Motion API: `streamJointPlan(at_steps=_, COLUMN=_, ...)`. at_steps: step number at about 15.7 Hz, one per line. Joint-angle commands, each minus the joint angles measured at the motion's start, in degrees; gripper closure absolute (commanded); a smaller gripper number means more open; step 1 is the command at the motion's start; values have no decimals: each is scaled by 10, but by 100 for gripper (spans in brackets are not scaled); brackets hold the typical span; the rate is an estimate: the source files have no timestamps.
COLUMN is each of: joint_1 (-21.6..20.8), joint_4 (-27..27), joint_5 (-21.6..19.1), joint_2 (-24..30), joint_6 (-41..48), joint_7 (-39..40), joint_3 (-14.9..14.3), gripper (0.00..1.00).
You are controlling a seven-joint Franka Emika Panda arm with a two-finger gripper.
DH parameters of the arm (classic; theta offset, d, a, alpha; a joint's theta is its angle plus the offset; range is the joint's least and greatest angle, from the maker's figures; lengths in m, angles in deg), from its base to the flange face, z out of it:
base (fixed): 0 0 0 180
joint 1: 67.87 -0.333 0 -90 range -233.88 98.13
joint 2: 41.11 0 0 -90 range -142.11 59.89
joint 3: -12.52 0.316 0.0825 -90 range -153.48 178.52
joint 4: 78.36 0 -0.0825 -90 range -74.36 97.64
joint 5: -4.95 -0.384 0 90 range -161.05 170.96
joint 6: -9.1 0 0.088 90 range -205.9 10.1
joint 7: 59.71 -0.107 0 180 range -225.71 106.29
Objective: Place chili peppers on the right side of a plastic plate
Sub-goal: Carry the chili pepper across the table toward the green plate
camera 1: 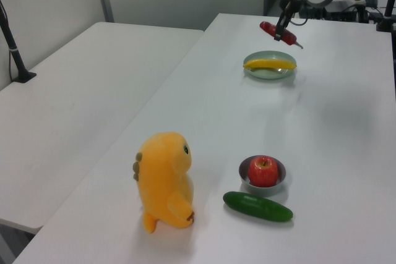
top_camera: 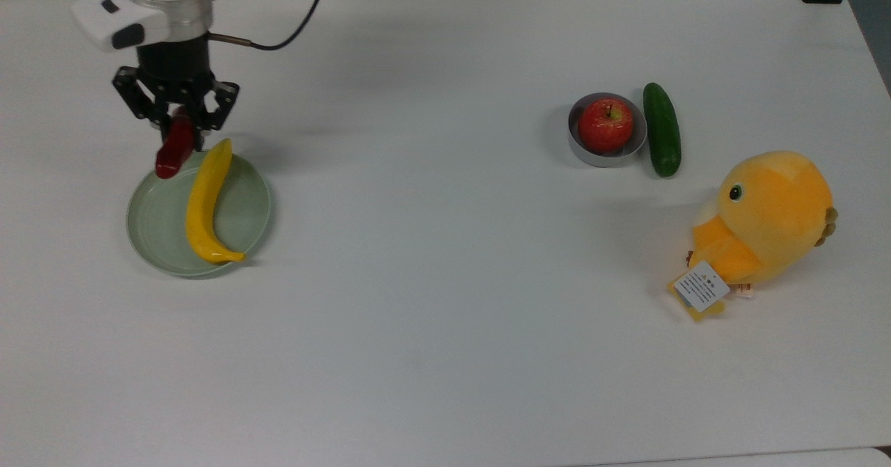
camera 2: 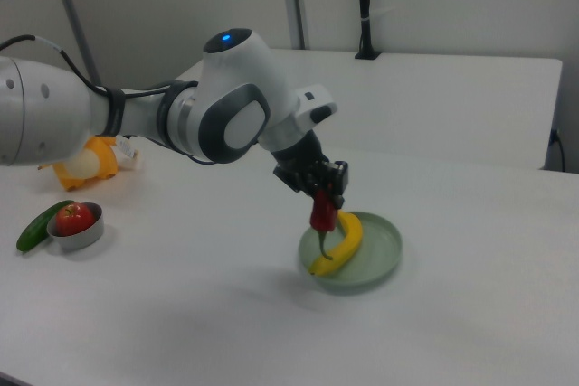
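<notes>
The end effector [top_camera: 177, 127] is clamped on the long dark red chili pepper [top_camera: 174, 152], held in the air over the top view's upper-left edge of the round pale green plastic plate [top_camera: 154, 229], where a yellow banana [top_camera: 206, 202] already sits. I'd say pick the open side of the plate away from the banana. Drop low over the white bench [top_camera: 445, 300] before letting go, so it doesn't roll.

Print on toy's tag [top_camera: 702, 286] seemingly illegible.
</notes>
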State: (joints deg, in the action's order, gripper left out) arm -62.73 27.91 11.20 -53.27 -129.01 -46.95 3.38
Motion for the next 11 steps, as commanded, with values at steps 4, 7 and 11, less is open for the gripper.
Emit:
streamJointPlan(at_steps=4, joint_1=30, joint_4=-38, joint_5=-5, joint_2=-81, joint_6=-42, joint_7=67, joint_3=-55, gripper=84)
streamJointPlan(at_steps=7, joint_1=45, joint_4=-37, joint_5=-9, joint_2=-87, joint_6=-69, joint_7=67, joint_3=-56, gripper=84)
streamJointPlan(at_steps=11, joint_1=59, joint_4=-83, joint_5=-15, joint_2=-133, joint_6=-69, joint_7=64, joint_3=-56, gripper=84)
